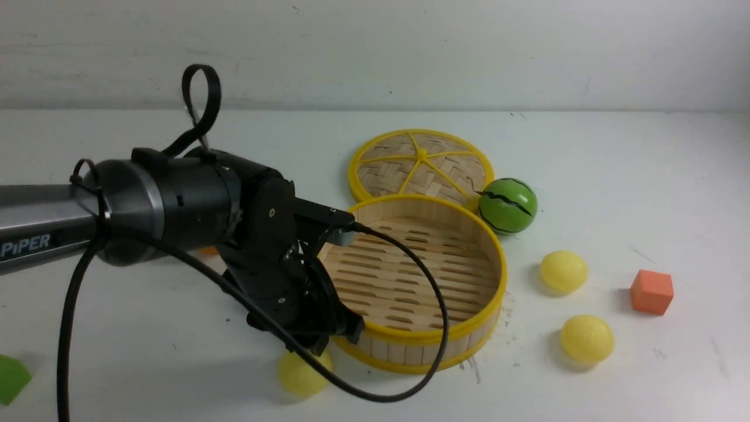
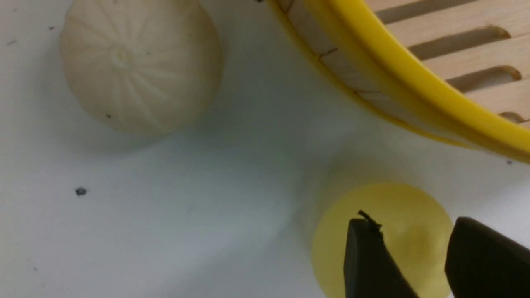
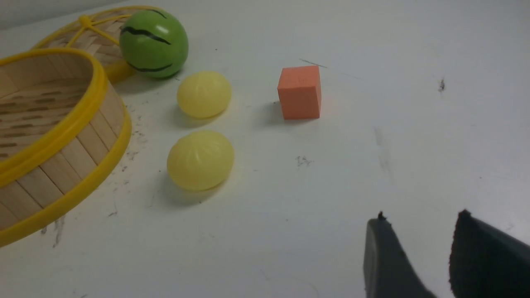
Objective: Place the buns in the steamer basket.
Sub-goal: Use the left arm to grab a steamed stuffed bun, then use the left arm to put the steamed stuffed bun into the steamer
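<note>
The steamer basket (image 1: 501,275) stands empty mid-table; its rim also shows in the left wrist view (image 2: 414,78) and the right wrist view (image 3: 62,128). My left gripper (image 2: 412,221) is open and hovers just above a pale yellow bun (image 2: 410,244), which lies by the basket's near left wall (image 1: 299,375). The off-white pleated bun (image 2: 140,66) lies near it and is hidden behind the arm in the front view. Two more yellow buns (image 1: 563,271) (image 1: 586,338) lie right of the basket. My right gripper (image 3: 421,217) is open and empty above bare table.
A flat woven lid (image 1: 422,164) lies behind the basket, with a green striped ball (image 1: 507,205) against it. An orange cube (image 1: 651,291) sits at the right. A green piece (image 1: 12,378) lies at the near left edge.
</note>
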